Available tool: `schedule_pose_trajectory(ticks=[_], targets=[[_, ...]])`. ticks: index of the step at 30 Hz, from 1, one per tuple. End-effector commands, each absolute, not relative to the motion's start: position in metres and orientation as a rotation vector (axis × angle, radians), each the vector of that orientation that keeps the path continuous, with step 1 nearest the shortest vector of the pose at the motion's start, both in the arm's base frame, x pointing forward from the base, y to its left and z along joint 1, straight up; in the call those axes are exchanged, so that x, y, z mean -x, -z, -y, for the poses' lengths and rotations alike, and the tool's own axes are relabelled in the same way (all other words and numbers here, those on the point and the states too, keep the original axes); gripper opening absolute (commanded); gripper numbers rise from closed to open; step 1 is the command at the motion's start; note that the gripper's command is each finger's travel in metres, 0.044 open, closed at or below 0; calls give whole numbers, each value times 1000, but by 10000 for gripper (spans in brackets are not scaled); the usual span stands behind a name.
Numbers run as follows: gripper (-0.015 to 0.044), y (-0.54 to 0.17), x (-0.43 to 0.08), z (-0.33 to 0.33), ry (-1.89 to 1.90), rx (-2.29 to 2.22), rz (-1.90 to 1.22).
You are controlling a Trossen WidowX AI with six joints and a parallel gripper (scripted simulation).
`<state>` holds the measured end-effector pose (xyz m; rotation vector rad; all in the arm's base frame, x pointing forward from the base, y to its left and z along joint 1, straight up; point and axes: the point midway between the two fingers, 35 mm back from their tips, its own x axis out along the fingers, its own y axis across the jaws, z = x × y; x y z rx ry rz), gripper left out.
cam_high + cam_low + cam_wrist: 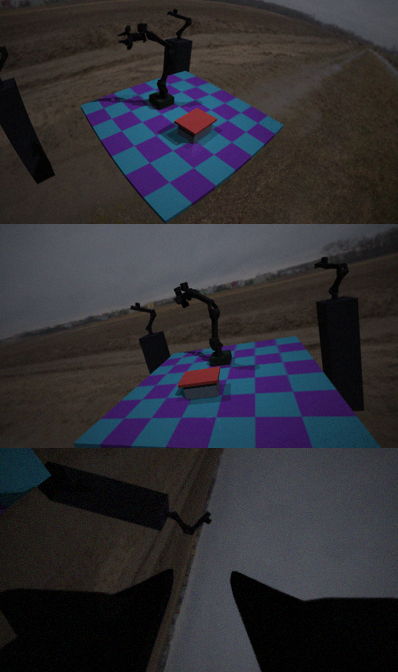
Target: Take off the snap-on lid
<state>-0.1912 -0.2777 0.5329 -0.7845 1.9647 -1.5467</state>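
The red lid (196, 121) (200, 377) sits on top of the grey storage box (203, 132) (202, 391), covering its opening. A dark strip shows beneath the lid's edge in the exterior view. The box stands upright on the checkered table (149, 183) (277, 404), in front of the arm's base. My gripper (120, 38) (202, 575) is partly open, with nothing between its fingers. It is high up, well away from the box and lid, pointing out past the table's edge. The box and lid are not visible in the wrist view.
My arm's base (161, 101) (221, 358) stands on the table behind the box. Beyond the table, dark pedestals (177, 56) (340, 348) (107, 503) carry other arms. Another pedestal (25, 134) (154, 351) stands off the table's other side.
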Motion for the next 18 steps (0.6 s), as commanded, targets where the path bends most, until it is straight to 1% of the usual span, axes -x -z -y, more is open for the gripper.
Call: schedule_pose_trajectory(ticks=[1,5,12,14,18], targets=[[235,-517,162,296,1573,787,-1749],[235,-501,136,313,1574,762,-1561],[235,-441,36,347,1468,546,-1003],[235,-435,26,348,1450,516,-957],[235,-401,-34,347,1333,322,-726]])
